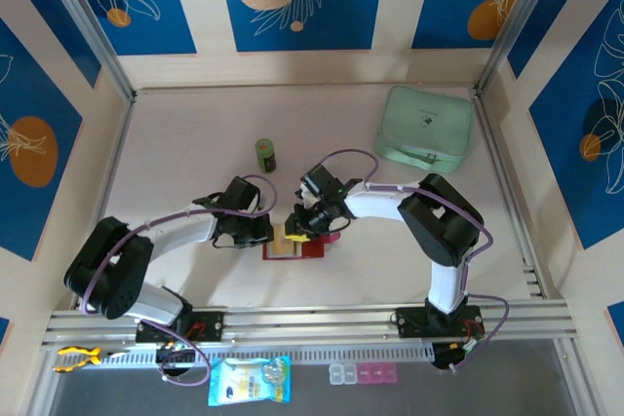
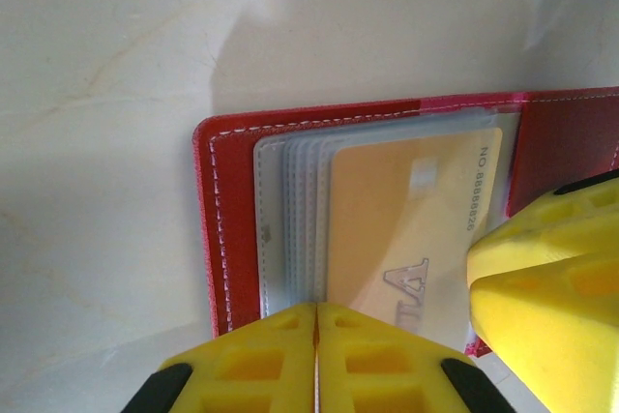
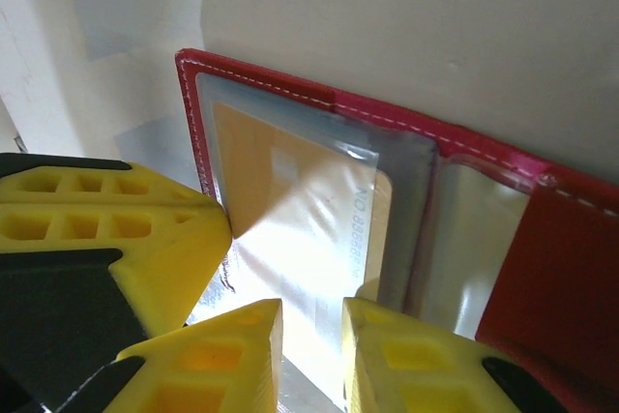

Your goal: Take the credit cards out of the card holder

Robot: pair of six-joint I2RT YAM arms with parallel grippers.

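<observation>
1. Closed at the left claw, fingertips meeting along one thin seam with nothing seen between them. Planted on the edge of the holder, apparently pinning it flat.
2. Parted by a narrow gap at the right claw, standing over the edge of the top sleeve. Nothing clearly pinched, only glare off the plastic in the gap.
3. Just beyond both claws: holder open and flat, red cover down, a fan of greyish clear sleeves on its inner face, and a tan card inside the top one. Cannot tell whether more cards sit in the sleeves beneath.
4. On the bench: holder close to the near edge, about midway along it, between the two claws.
5. Farther out: a small green can near the middle of the bench and a mint pouch in the far right corner, both well apart from the holder.
6. Step in hand, by judgement: getting a hold on the first card. None out yet, so early in the task.
7. Next move calls for finding the sleeve's mouth (hard to tell from here which side opens) and closing the right fingertips on the card's edge alone, not on the plastic. Then a straight draw along the sleeve while the left claw presses the holder down — otherwise likely to drag the whole holder along.
</observation>
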